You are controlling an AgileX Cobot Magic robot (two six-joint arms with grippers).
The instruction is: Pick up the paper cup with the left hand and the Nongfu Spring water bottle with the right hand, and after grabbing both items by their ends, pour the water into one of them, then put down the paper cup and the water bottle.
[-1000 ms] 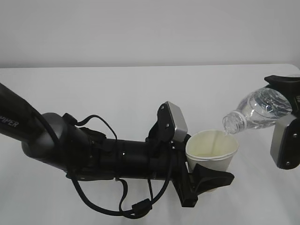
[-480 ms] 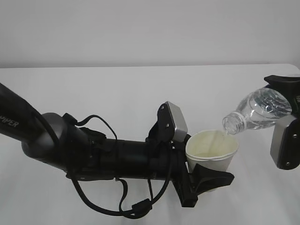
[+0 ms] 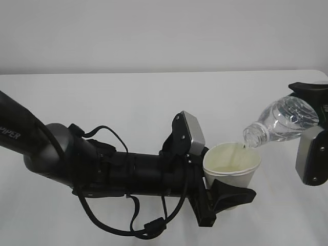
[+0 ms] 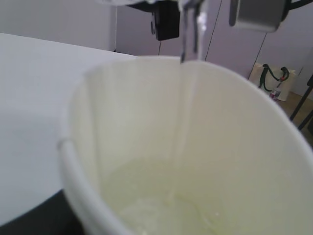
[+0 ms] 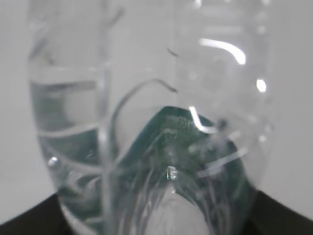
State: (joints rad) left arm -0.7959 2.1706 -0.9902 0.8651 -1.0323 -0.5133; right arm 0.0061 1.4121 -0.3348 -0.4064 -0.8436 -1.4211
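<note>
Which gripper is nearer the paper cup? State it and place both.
Left. The left hand grips the paper cup around its lower part. The right hand is off to the cup's right, holding the Nongfu Spring water bottle tilted, neck over the rim.

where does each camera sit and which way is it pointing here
Exterior view: raised, looking down at a slant across the white table; shows the left arm holding the paper cup and the right pincer tilting the water bottle.
Left wrist view: just behind the paper cup, looking into it; almost no arm visible.
Right wrist view: pressed against the water bottle; dark pincer parts at the bottom corners.
Shared: exterior and left wrist views both show water entering the cup.
</note>
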